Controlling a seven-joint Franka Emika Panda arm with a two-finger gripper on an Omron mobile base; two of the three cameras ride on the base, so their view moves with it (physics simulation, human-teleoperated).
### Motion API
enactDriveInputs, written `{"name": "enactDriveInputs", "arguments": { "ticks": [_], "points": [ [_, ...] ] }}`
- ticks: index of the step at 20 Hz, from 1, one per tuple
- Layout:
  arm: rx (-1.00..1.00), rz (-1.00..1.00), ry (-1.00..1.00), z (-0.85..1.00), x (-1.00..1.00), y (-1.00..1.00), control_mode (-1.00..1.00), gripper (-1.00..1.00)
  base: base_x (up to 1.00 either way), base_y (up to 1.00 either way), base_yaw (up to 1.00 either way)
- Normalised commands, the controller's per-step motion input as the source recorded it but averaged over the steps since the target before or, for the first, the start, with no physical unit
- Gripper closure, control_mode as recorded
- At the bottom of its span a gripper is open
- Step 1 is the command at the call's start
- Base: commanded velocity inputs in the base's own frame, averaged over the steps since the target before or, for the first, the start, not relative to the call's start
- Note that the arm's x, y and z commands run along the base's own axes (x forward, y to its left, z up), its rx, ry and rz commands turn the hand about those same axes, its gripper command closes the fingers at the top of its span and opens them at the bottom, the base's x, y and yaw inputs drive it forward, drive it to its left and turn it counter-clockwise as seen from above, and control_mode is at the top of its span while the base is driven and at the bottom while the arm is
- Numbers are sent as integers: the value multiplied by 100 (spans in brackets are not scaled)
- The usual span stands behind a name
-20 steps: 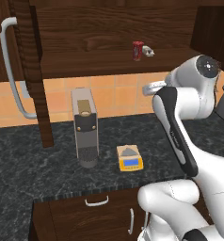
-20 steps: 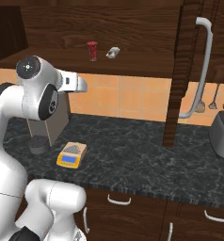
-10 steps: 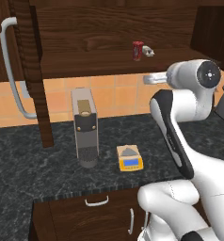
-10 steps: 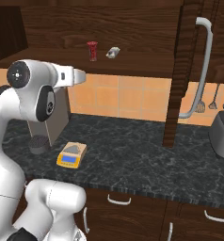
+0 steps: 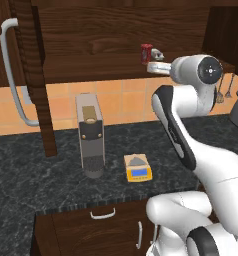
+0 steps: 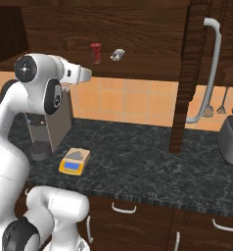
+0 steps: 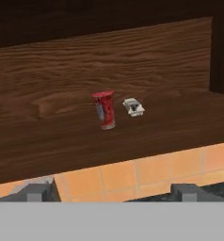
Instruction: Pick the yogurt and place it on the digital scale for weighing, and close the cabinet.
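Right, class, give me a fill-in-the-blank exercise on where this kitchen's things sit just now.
1. The yogurt stands on the open cabinet's ____.
2. The digital scale lies on the ____, beside the coffee machine.
3. The scale's weighing plate is ____.
4. Next to the yogurt lies a small whitish ____.

Missing words: shelf; counter; empty; packet

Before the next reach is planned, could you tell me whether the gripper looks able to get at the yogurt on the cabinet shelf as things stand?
Probably yes. The cabinet doors stand open, the yogurt stands upright on the shelf, and the open gripper faces it with nothing between. The small packet lies beside the yogurt, apart from it.
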Motion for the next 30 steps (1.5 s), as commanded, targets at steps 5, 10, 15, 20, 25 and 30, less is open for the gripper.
{"name": "enactDriveInputs", "arguments": {
  "ticks": [5, 10, 15, 20, 25, 30],
  "points": [
    [4, 9, 5, 6, 48, 0, -100, -100, 0, 0, 0],
    [-2, 10, 9, 0, 67, 0, -100, -100, 0, 0, 0],
    [-4, 1, 9, 4, 69, 0, -100, -100, 0, 0, 0],
    [-2, 0, 6, 0, 67, 0, -100, -100, 0, 0, 0],
    [0, 0, 1, 0, 58, -5, -100, -100, 0, 0, 0],
    [0, 0, 0, -9, 51, -1, -100, -100, 0, 0, 0]
  ]
}}
